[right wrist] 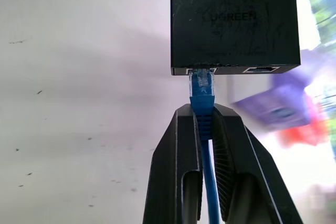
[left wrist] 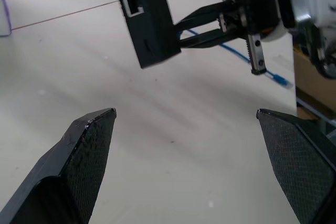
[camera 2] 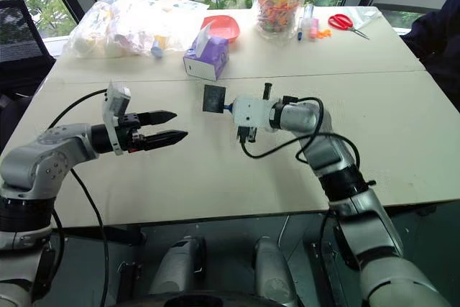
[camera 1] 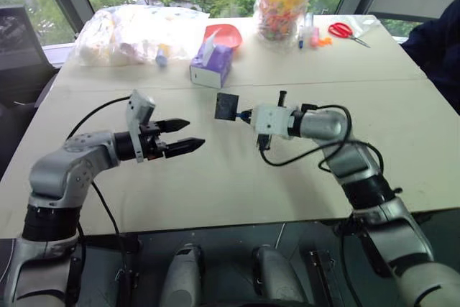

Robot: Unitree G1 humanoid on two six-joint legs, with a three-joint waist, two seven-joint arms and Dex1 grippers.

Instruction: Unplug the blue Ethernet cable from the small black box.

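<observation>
The right gripper (right wrist: pixel 206 124) has its jaws pinching the blue Ethernet cable (right wrist: pixel 202 95) just behind the plug, and the small black box (camera 1: pixel 227 106) hangs off that plug in the air above the worktop (camera 1: pixel 215 177), so the plug is not out yet. Held up like this, the box is offered toward the left gripper (camera 1: pixel 188 135), whose jaws are spread wide and empty, with the box well apart from them. My guess is that the left side is meant to take the box so the two can pull against each other. The right arm reaches in from the right, forearm roughly level, wrist turned toward the middle of the worktop. The left arm is bent at the elbow, its gripper pointing across at the box, nearly level. A purple tissue box (camera 1: pixel 211 67) sits farther back, out of the way.
</observation>
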